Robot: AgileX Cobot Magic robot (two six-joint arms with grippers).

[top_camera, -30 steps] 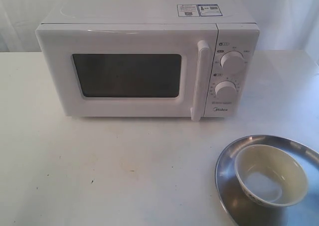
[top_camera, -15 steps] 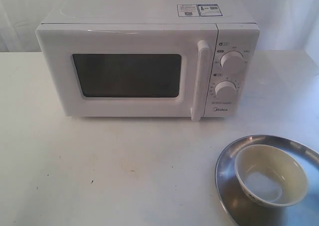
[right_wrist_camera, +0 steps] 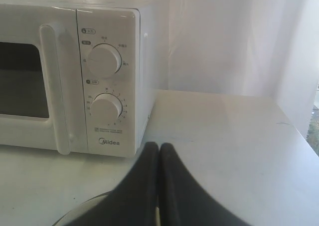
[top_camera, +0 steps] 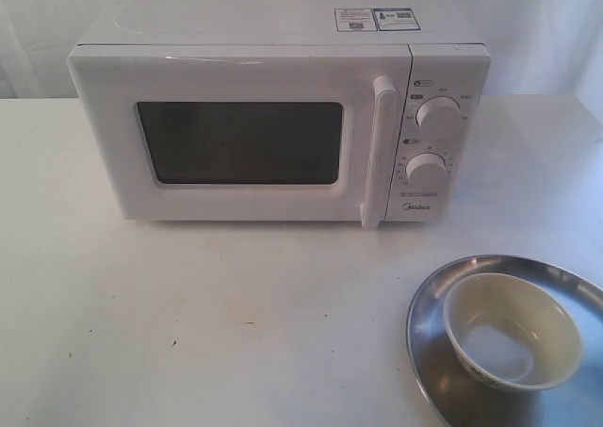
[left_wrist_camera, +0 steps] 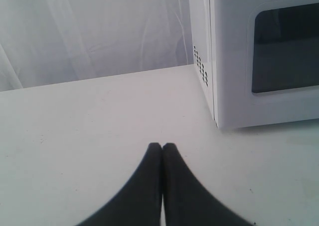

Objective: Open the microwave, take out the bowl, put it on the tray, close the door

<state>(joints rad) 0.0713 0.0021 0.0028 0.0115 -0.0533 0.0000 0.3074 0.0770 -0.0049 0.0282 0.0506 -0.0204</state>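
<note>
The white microwave [top_camera: 283, 116] stands at the back of the table with its door [top_camera: 236, 139] shut flush; the tall bar handle [top_camera: 379, 149] sits beside two round knobs. The cream bowl [top_camera: 513, 331] rests upright in the silver tray [top_camera: 433, 347] at the front right. Neither arm shows in the exterior view. My left gripper [left_wrist_camera: 162, 146] is shut and empty over bare table, off the microwave's [left_wrist_camera: 264, 56] side corner. My right gripper [right_wrist_camera: 159, 146] is shut and empty, near the microwave's [right_wrist_camera: 107, 76] knob-side corner, with the tray's rim [right_wrist_camera: 79, 208] just under it.
The white table [top_camera: 207, 323] runs wide in front of the microwave. A white curtain [top_camera: 546, 22] hangs behind. The table's right edge [right_wrist_camera: 294, 131] lies close to the right gripper's side.
</note>
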